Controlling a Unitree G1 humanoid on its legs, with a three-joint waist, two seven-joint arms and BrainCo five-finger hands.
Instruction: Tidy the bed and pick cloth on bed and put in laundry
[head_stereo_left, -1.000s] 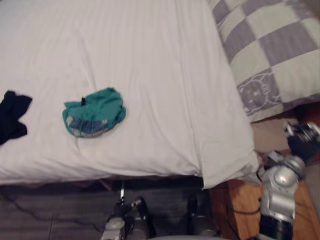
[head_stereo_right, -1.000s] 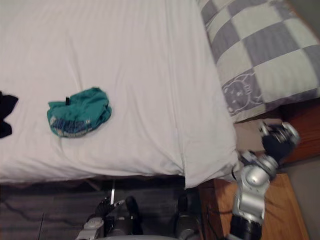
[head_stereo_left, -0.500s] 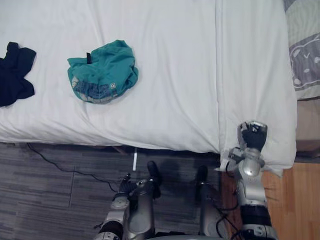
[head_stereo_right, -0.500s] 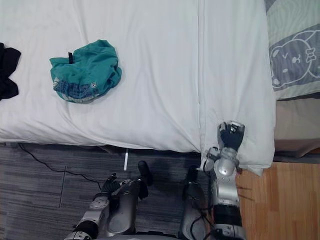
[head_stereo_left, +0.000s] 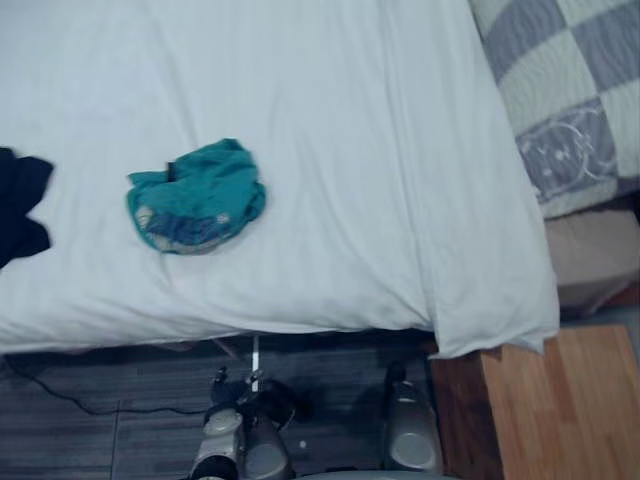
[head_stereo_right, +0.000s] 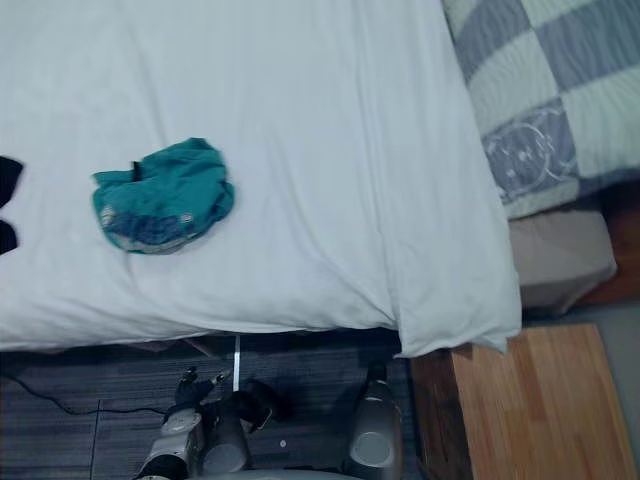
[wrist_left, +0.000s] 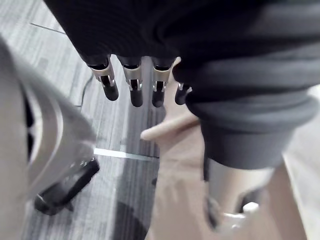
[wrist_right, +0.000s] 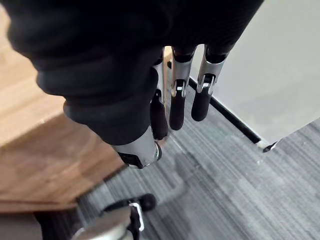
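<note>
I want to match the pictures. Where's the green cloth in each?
Left eye view: green cloth on white sheet, left of middle.
Right eye view: green cloth nearer the left edge.
Left wrist view: left hand above grey floor.
Right wrist view: right hand above grey floor.
Eye views' landmark: checked pillow, upper right.

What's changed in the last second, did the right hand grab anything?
The right hand, up at the white duvet's corner half a second ago, has dropped over the floor, fingers straight, holding nothing. The camera shifted too. The teal cloth and black cloth lie on the duvet as before; the left hand hangs low, open.
</note>
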